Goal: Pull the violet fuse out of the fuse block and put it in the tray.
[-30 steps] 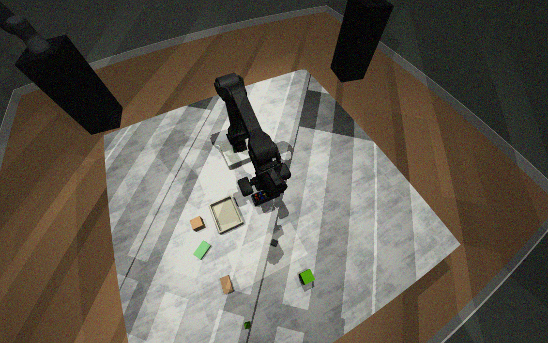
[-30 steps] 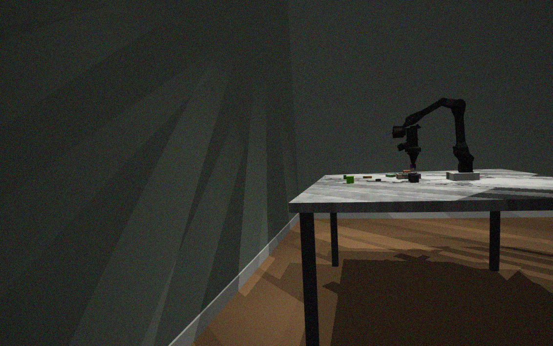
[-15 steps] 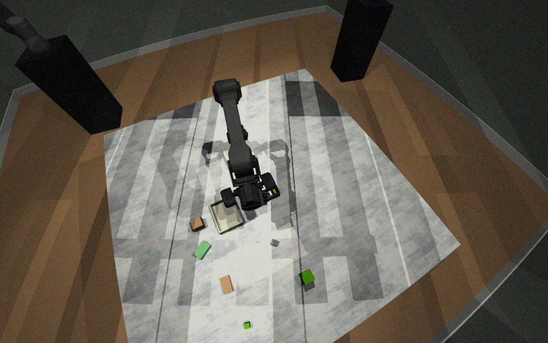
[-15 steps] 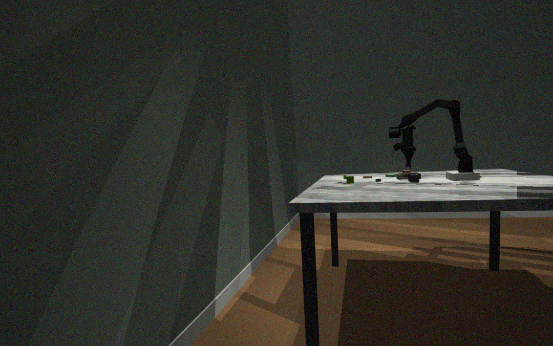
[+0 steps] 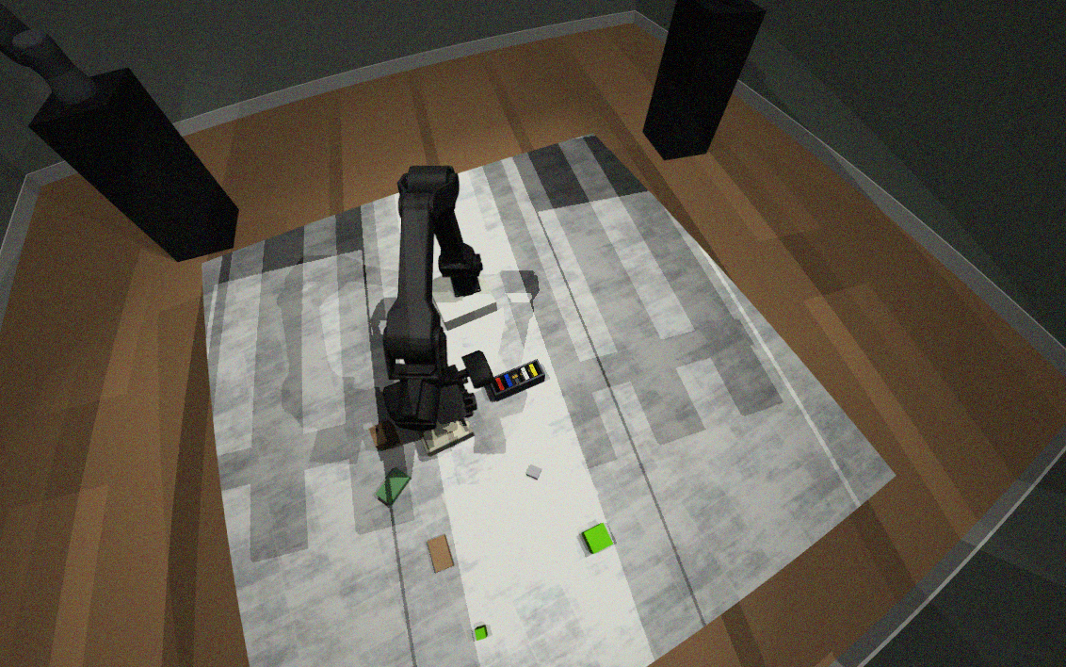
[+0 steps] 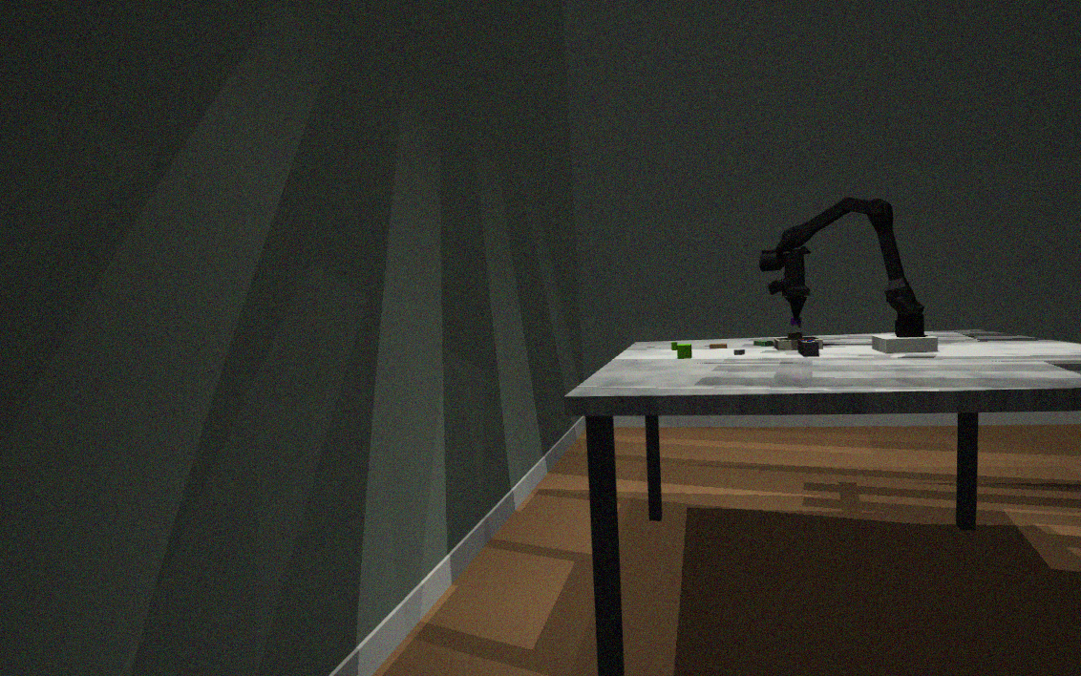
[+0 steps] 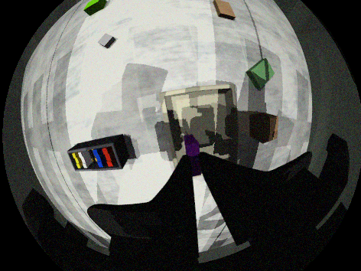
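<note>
We see the claw [image 7: 195,169] closed to a narrow gap, pinching the violet fuse [image 7: 192,151] between its 2 fingertips. The fuse sticks out past the fingertips with its long axis along the fingers, pointing down toward the desk [image 5: 707,440]. It hangs above the cream tray [image 7: 201,98], apart from the tray floor. The fuse block [image 7: 99,154], holding yellow, white, blue and red fuses, sits well off to one side.
</note>
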Action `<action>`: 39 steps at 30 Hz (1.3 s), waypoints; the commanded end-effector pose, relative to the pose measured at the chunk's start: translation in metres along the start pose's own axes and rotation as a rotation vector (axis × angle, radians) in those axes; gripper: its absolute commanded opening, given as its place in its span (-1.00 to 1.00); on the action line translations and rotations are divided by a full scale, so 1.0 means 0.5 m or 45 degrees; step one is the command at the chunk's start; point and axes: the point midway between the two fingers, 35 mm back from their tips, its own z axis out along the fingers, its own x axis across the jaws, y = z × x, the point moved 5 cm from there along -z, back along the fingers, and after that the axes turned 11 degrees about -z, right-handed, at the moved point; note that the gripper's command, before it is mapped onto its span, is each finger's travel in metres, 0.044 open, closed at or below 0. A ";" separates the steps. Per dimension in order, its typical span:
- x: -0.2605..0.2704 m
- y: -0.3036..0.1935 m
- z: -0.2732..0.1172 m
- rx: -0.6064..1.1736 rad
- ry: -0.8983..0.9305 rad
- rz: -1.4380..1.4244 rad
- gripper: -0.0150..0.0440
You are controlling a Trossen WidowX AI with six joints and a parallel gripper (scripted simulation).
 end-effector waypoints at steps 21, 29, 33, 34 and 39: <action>-0.058 -0.024 0.044 0.006 -0.006 -0.003 -0.49; -0.058 -0.025 0.070 0.006 -0.005 -0.003 -0.49; -0.058 -0.025 0.081 0.006 -0.005 -0.003 -0.49; -0.057 -0.025 0.081 0.006 -0.005 -0.003 -0.49; -0.058 -0.025 0.073 0.003 -0.006 0.001 -0.05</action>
